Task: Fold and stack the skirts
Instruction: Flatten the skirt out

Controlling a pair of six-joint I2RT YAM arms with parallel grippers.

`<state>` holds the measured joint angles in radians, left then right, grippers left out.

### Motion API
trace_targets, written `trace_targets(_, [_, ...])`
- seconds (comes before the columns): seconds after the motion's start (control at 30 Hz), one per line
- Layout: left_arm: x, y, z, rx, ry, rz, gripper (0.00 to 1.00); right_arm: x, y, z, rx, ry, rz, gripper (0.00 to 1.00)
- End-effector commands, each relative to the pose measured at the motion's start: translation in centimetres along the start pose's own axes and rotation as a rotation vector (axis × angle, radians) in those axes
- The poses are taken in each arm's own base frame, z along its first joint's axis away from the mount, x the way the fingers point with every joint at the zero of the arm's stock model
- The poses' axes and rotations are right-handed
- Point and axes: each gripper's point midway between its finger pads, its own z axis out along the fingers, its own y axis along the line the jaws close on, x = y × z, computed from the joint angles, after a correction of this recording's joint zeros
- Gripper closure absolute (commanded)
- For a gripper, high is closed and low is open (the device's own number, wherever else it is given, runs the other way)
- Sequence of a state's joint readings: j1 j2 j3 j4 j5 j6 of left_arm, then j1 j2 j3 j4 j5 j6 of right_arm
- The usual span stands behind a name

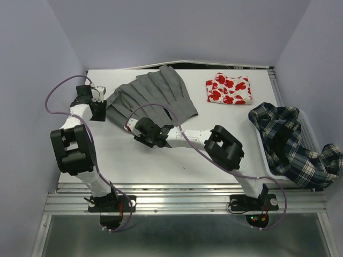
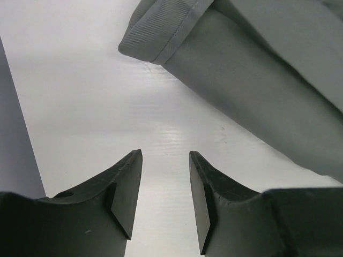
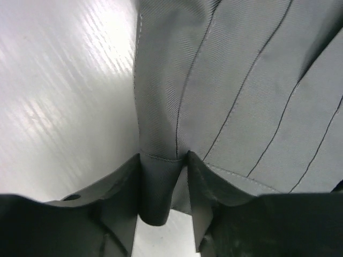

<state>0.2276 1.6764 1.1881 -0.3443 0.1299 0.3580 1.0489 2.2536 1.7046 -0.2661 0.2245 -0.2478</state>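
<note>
A grey skirt (image 1: 153,96) was spread flat across the far left of the white tabletop (image 1: 161,160). A fold of its edge was between the closing right fingers (image 3: 124,187). The left fingers (image 2: 126,182) were held apart with nothing between them, low over bare tabletop near the skirt's corner. A red-printed white skirt (image 1: 229,89) was laid folded at the far right. A plaid skirt (image 1: 292,142) was draped over a white basket (image 1: 312,128).

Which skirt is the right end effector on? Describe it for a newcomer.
On the white table, left of centre at the far side, the grey skirt lies fanned out flat. It is plain and pleated, unlike the red-print skirt folded beside it and the plaid skirt draped on the basket.
</note>
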Motion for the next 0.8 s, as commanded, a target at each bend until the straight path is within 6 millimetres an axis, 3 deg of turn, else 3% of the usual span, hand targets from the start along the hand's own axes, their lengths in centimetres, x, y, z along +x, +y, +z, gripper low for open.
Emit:
trace_targets(0.0, [-3.4, 1.5, 0.7, -0.073, -0.079, 0.033, 0.49, 4.0, -0.2, 1.2, 0.037, 0.108, -0.029, 0.64])
trace_targets(0.27, [-6.8, -0.2, 3.1, -0.031, -0.137, 0.044, 0.49, 3.5, 0.6, -0.1, -0.025, 0.084, -0.016, 0.99])
trace_targets(0.47, [-6.6, -1.3, 5.3, -0.022, -0.099, 0.064, 0.52, 2.0, 0.8, -1.3, -0.054, 0.043, 0.014, 0.99])
trace_targets(0.63, [-5.2, -0.3, 6.5, -0.081, -0.046, 0.058, 0.56, 0.1, 0.2, -2.8, -0.054, 0.0, 0.043, 0.99])
trace_targets(0.77, [-4.8, 1.3, 5.9, -0.172, -0.029, 0.07, 0.52, -0.9, -0.1, -3.5, -0.052, -0.021, 0.055, 0.99])
